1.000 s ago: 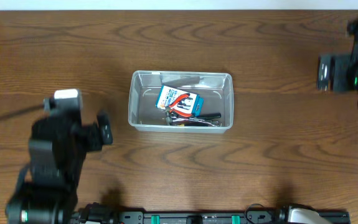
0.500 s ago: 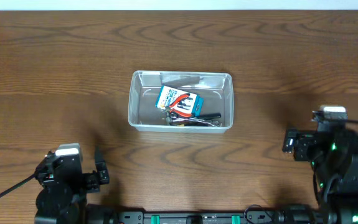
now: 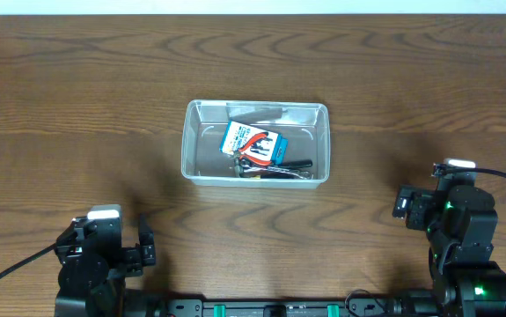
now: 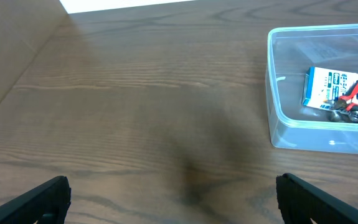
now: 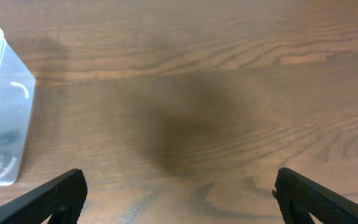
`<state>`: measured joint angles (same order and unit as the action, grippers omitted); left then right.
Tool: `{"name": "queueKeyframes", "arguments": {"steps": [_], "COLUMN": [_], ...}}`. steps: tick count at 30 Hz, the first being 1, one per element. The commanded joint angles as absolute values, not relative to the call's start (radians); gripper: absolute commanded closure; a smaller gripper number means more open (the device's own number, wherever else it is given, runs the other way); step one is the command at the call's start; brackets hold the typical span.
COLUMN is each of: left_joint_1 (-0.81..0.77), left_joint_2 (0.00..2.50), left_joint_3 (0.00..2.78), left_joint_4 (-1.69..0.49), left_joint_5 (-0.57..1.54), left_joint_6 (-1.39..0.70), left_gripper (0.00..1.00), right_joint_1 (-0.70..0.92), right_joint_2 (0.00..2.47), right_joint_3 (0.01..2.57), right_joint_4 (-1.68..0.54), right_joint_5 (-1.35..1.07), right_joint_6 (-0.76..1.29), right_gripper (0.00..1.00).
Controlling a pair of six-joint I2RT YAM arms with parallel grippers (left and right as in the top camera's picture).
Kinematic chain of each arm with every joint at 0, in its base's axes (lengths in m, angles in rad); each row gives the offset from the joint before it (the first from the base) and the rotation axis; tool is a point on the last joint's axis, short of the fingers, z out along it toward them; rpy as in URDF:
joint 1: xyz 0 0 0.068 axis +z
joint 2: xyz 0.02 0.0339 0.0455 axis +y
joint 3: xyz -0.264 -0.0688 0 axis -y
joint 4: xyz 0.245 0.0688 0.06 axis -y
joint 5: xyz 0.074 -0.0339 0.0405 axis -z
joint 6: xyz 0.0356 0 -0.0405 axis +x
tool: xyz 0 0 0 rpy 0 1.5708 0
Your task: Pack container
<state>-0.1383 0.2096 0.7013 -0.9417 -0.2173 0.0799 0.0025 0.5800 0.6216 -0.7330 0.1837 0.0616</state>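
Observation:
The clear plastic container (image 3: 201,145) sits in the middle of the wooden table. Inside it lie a blue-and-white printed box (image 3: 253,140) and red-and-black hand tools (image 3: 275,167). It shows at the right edge of the left wrist view (image 4: 278,118) and at the left edge of the right wrist view (image 5: 4,106). My left gripper (image 4: 174,199) is open and empty, high above the table at the front left, away from the container. My right gripper (image 5: 182,193) is open and empty at the front right; it shows in the overhead view (image 3: 402,202).
The wooden table top (image 3: 77,79) surrounds the container. A black rail (image 3: 279,308) runs along the front edge between the two arm bases. A cable (image 3: 503,176) leads off from the right arm.
Both arms have pulled back toward the front edge: the left from beside the container, the right from the far right. The container and its contents have not moved.

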Motion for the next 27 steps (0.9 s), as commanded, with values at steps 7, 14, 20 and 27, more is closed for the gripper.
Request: {"name": "queueKeyframes", "arguments": {"steps": [7, 14, 20, 27], "left_joint_1": [-0.134, -0.134, -0.134, -0.134], "left_joint_2": [0.213, 0.213, 0.213, 0.213], "left_joint_3": [0.703, 0.703, 0.703, 0.703], "left_joint_4": [-0.945, -0.945, -0.945, -0.945], "left_joint_5": [-0.229, -0.229, -0.229, -0.229], "left_joint_6": [0.093, 0.093, 0.093, 0.094], "left_gripper": [0.02, 0.02, 0.02, 0.02], "right_joint_1": [0.014, 0.013, 0.012, 0.014], "right_joint_2": [0.576, 0.565, 0.424, 0.183], "right_joint_3": [0.624, 0.624, 0.578, 0.276], "right_joint_4": [-0.765, -0.796, -0.802, -0.401], "right_joint_5": [0.194, 0.194, 0.025, -0.110], "right_joint_6": [0.081, 0.081, 0.081, 0.082], "right_gripper": [0.01, 0.01, 0.01, 0.01]}}
